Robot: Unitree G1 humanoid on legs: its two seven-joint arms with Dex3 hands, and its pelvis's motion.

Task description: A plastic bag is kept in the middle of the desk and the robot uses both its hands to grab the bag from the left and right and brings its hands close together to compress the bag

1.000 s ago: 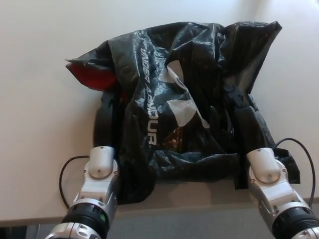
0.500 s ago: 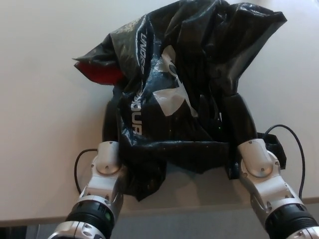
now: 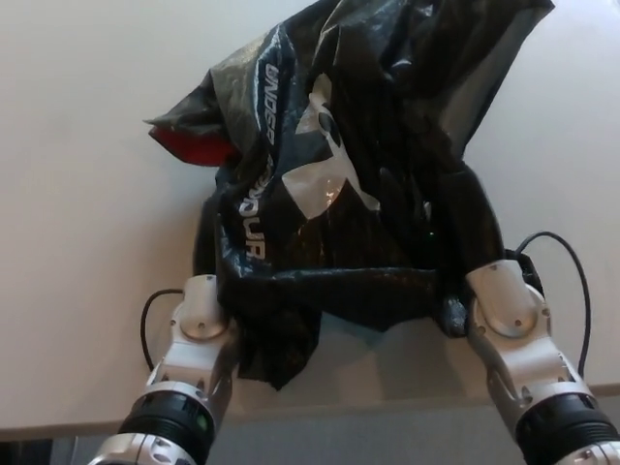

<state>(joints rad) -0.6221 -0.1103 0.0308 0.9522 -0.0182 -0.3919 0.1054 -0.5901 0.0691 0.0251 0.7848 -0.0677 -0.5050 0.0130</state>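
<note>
Black plastic bag (image 3: 358, 165) bunched, mid beige desk (image 3: 77, 194), white lettering and logo, red lining at left opening. Left hand (image 3: 205, 242) and right hand (image 3: 475, 228) pressed into bag sides, mostly hidden; finger state unclear. Silver wrists, black cables alongside.

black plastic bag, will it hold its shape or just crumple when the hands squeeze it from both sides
The black plastic bag is already deeply creased and bunched upward, so it likely crumples rather than resists. Its glossy film looks slippery and light. Both hands are hidden under it, so how firmly they hold it cannot be judged.
</note>
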